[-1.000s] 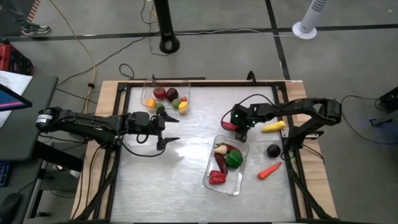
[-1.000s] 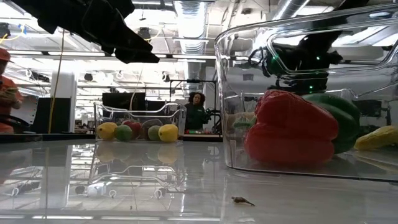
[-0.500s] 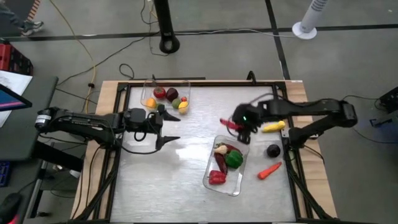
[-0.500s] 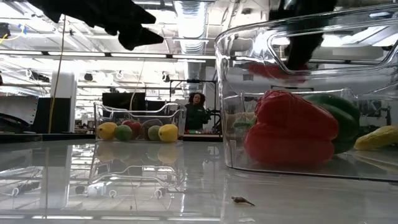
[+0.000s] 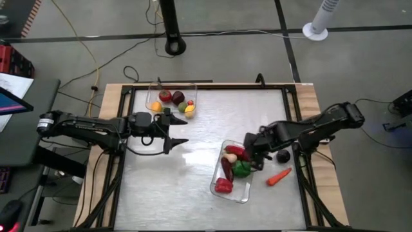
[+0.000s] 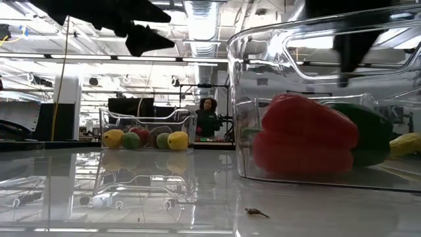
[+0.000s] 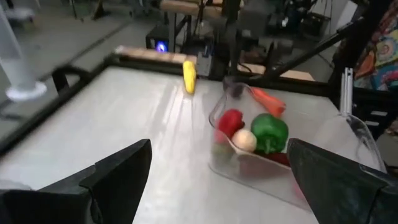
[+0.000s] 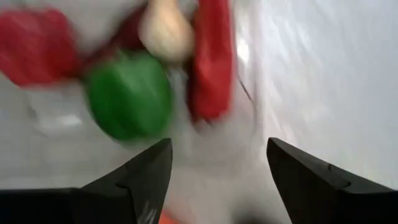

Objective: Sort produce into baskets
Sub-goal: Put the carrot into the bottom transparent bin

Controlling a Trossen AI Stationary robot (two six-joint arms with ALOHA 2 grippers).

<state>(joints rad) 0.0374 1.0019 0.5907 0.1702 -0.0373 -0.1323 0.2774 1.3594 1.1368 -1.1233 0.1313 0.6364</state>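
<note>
The near basket (image 5: pixel 239 191) holds a red pepper (image 5: pixel 223 185), a green pepper (image 5: pixel 241 167), a maroon piece (image 5: pixel 228 169), a pale bulb (image 8: pixel 165 25) and a red chili (image 5: pixel 235 149). The chili lies along the basket's far end. My right gripper (image 5: pixel 255 156) hovers open just above that basket's right wall, with nothing between its fingers (image 8: pixel 149 171). My left gripper (image 5: pixel 179 134) waits open above the table's left middle, near the far basket (image 5: pixel 191 87), which holds several round pieces. A carrot (image 5: pixel 279 176) and a dark round piece (image 5: pixel 283 155) lie on the table to the right.
A yellow piece (image 7: pixel 188 74) lies on the table by the right edge, under my right arm in the high view. The table's raised frame (image 5: pixel 302 161) runs close behind the loose pieces. Bare tabletop stretches between the two baskets and along the near edge.
My right gripper has lifted the red chili off the table and carried it toward the near edge, over the near basket. There it has opened and let go. The chili now lies inside the basket's far end.
</note>
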